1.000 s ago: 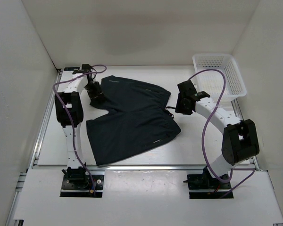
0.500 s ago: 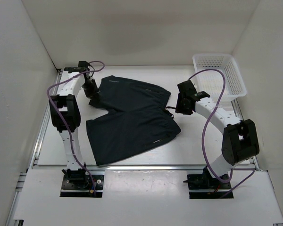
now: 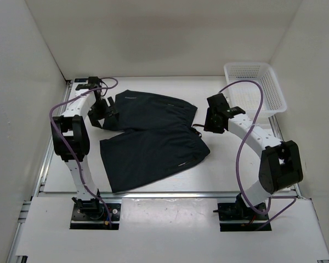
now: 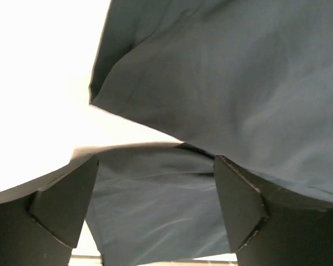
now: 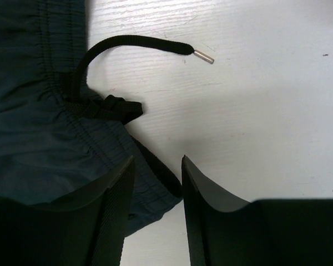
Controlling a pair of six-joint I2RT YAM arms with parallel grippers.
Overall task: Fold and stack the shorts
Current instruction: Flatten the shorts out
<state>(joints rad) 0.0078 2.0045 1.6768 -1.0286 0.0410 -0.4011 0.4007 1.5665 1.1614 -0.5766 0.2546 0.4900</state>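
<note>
The dark navy shorts (image 3: 153,134) lie spread flat on the white table, legs toward the left and waistband toward the right. My left gripper (image 3: 102,111) hangs over the far leg's left edge, jaws wide open. In the left wrist view the cloth (image 4: 227,83) fills the space beyond and between the fingers (image 4: 61,205), and none of it is pinched. My right gripper (image 3: 211,123) is at the waistband end, open, with the waistband's edge (image 5: 61,138) lying partly between its fingers (image 5: 114,205) and a black drawstring beyond their tips.
A white plastic basket (image 3: 255,87) stands at the back right corner. White walls enclose the table on three sides. The drawstring's metal tip (image 5: 204,56) rests on bare table to the right of the waistband.
My left gripper has shifted slightly left and its jaws have gone from partly open to wide open over the leg's edge. The right arm has hardly moved.
</note>
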